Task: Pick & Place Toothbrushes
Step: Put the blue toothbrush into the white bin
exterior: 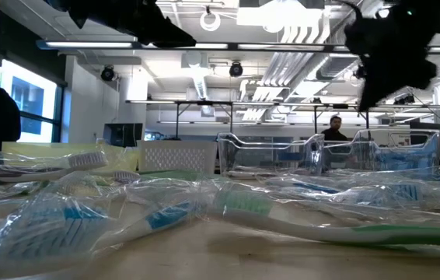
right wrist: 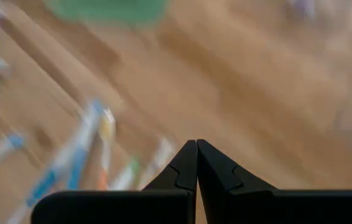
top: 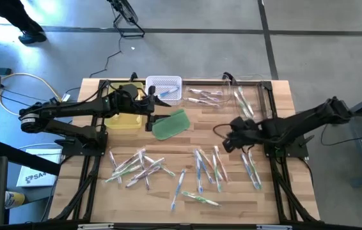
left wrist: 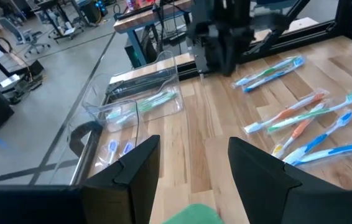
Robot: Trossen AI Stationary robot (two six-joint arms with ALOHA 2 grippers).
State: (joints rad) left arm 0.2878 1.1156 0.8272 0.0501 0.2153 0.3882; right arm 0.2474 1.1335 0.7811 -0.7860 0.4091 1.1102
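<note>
Across the wooden table (top: 187,137) the toothbrushes (top: 136,167) lie in loose heaps: one bunch at the near left, another (top: 210,167) near the middle, a few (top: 252,171) at the near right, and some more (top: 203,97) at the far side inside a white basket (top: 164,88) and clear trays (left wrist: 135,102). Many sit in shiny wrappers and overlap one another.

Over the middle right, the right gripper (top: 229,142) hangs above bare wood with its fingers pressed together and nothing between them. If it goes down like that it can only poke or shove a brush, not take one, so it needs to spread before descending. Its wrist view is smeared, which suggests movement; a fast approach into crossed, slippery wrappers could scatter the pile or lift two brushes at once.

At the far left, the left gripper (top: 150,115) has its fingers (left wrist: 135,168) spread apart and empty, well above a green pad (top: 170,124) and a yellow container (top: 125,120). Closing here would catch neither the pad nor a brush. Both arms reach toward the middle, so a shared target there could bring them into contact.
</note>
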